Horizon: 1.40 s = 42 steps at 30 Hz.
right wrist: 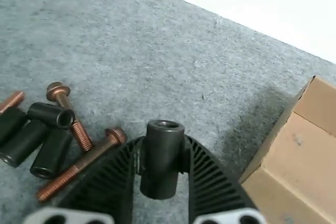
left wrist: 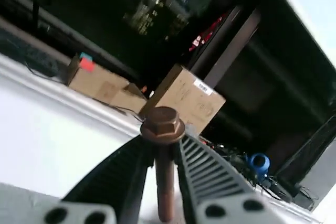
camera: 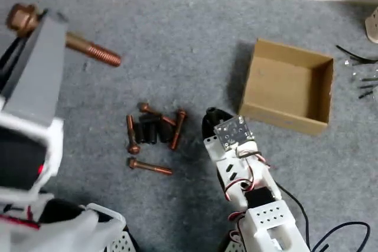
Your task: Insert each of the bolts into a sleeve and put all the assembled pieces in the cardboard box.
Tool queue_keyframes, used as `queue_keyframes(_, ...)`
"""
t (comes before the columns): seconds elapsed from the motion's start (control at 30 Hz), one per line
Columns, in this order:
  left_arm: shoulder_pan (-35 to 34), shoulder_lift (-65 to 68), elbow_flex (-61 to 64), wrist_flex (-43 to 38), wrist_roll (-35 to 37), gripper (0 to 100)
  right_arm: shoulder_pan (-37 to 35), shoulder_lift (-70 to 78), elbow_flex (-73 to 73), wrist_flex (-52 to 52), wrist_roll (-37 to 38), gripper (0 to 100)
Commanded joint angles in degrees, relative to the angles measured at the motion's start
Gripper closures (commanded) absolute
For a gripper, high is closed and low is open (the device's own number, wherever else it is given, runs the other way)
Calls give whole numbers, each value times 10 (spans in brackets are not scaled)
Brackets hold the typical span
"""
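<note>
Raised close under the high camera, the left gripper [left wrist: 163, 144] is clamped on a copper-coloured hex-head metal bolt [camera: 90, 49] just below its head, and the threaded shank juts past the fingers toward the other arm. An open brown cardboard box [camera: 283, 120] sits just beyond the right gripper [right wrist: 161, 149], which pinches a black cylindrical sleeve [right wrist: 160, 163] upright with its bore facing up. Bolt and sleeve are well apart and their axes are not in line.
</note>
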Motion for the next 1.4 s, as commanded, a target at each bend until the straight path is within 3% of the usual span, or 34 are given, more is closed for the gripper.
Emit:
queue_keyframes(0.0, -1, -53, 112, 2, -74, 941, -7, -7, 67, -16, 2, 988)
queue_keyframes(0.57, 0, -435, 829, -4, -84, 941, -7, -7, 67, -16, 2, 988)
queue_keyframes(0.67, 0, -489, 943, -41, -84, 941, -7, -7, 67, -16, 2, 988)
queue_keyframes(0.83, 0, -596, 1162, -171, -84, 941, -9, -7, 67, -16, 2, 988)
queue_keyframes(1.07, 0, -771, 1497, -430, -86, 941, -35, -6, 68, -13, 2, 988)
queue_keyframes(1.2, 0, -873, 1669, -577, -142, 941, -75, -8, 68, 26, 2, 988)
queue_keyframes(1.37, 2, -899, 1773, -686, -164, 941, -91, -9, 68, 32, 2, 988)
